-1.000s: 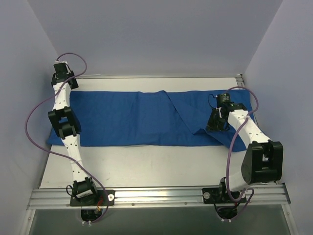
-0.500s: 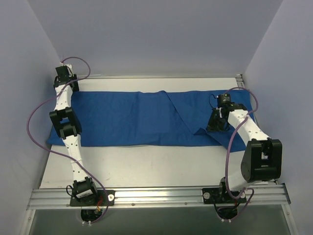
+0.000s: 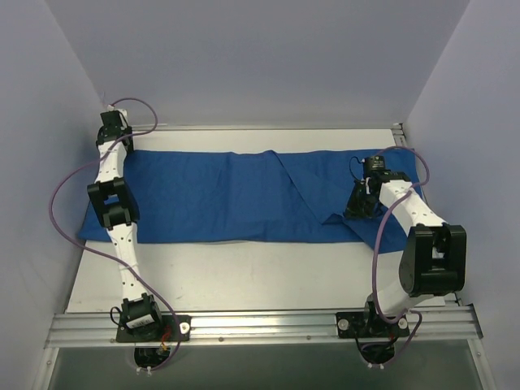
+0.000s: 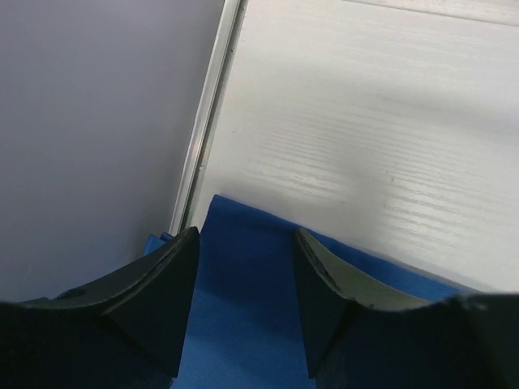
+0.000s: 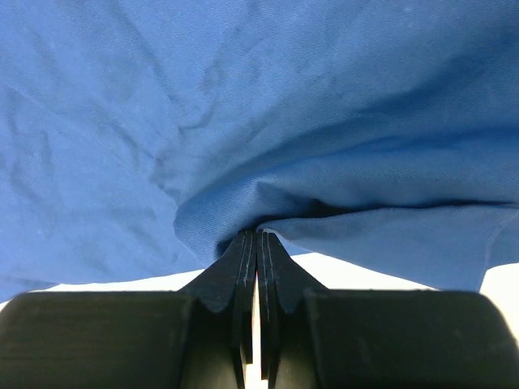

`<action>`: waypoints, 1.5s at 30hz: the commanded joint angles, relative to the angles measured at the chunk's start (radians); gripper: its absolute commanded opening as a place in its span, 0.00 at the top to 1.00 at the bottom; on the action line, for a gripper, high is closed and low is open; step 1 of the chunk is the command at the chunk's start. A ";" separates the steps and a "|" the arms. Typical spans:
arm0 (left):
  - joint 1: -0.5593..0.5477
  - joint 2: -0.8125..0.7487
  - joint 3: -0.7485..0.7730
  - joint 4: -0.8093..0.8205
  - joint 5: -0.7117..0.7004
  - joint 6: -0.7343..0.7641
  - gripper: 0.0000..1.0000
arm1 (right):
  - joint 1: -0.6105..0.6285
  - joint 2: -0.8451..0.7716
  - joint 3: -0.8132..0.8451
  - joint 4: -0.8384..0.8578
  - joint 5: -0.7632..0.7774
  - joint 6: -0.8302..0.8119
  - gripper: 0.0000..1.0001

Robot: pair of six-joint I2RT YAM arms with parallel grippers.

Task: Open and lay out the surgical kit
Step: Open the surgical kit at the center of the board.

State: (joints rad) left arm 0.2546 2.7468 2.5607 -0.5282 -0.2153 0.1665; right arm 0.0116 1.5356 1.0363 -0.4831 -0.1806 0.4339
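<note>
Across the middle of the white surface (image 3: 244,272) lies the deep-blue drape (image 3: 203,199), spread in a long band from the left wall nearly to the right edge, with a diagonal fold ridge right of centre. No tray or instruments show, and whether they lie under the cloth cannot be told. At the drape's near-right corner the right claw (image 5: 257,237) is closed tight on a bunched fold, the fabric puckering into the pinch. Over the far-left corner the left claw (image 4: 243,251) hangs with its jaws apart, gripping nothing, and the cloth's corner shows between its fingers. The step in hand looks to be the unfolding of the drape: one end is gripped, the other not yet taken. The next move likely calls for the left claw to drop onto that corner and close on it. Otherwise the right claw could draw its fold outward, low and slow, so the layer opens flat without dragging the whole cloth.
</note>
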 commanded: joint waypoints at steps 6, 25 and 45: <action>-0.017 0.007 0.000 -0.070 0.062 0.044 0.45 | -0.007 -0.003 0.028 -0.040 0.012 -0.029 1.00; 0.015 0.014 0.018 -0.116 0.192 0.042 0.98 | -0.007 0.035 0.071 -0.042 -0.003 -0.020 1.00; 0.080 -0.047 0.042 -0.156 0.404 -0.136 0.60 | -0.002 0.067 0.102 -0.043 -0.010 -0.026 1.00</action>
State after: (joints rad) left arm 0.3122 2.7438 2.5851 -0.6323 0.1051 0.0700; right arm 0.0116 1.5929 1.1027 -0.5030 -0.1841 0.4171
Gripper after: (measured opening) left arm 0.394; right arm 0.027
